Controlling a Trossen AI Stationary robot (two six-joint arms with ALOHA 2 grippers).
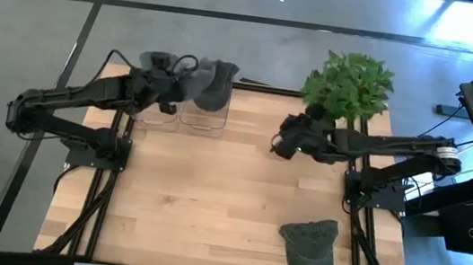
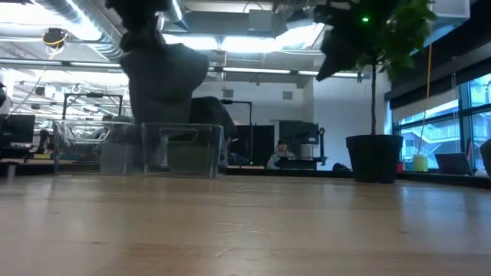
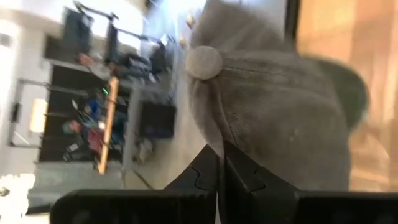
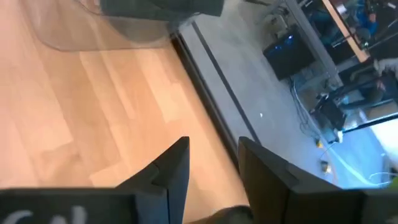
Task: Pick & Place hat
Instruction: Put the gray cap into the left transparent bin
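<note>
A grey hat point(image 1: 212, 84) with a round top button point(image 3: 204, 62) hangs from my left gripper point(image 1: 185, 79) at the table's far left, over two clear containers point(image 1: 202, 115). In the low view the hat point(image 2: 165, 77) hangs above a clear container point(image 2: 180, 149). A second, dark green cap point(image 1: 309, 248) lies flat on the table near the right near corner. My right gripper point(image 1: 278, 145) hovers open over the table's far right part, holding nothing; its fingers point(image 4: 177, 168) stand apart. My left gripper point(image 3: 221, 165) is shut on the grey hat, pinching the crown cloth point(image 3: 249, 146) some way from the top button between its two fingers. The hat is lifted clear of the table and hangs over the clear container; whether it touches the container's rim I cannot tell.
A potted green plant point(image 1: 347, 83) stands at the far right corner, its dark pot point(image 2: 374, 157) on the table beside my right arm. The wooden table point(image 1: 210, 202) has open surface through its middle and near left. People sit in the room beyond.
</note>
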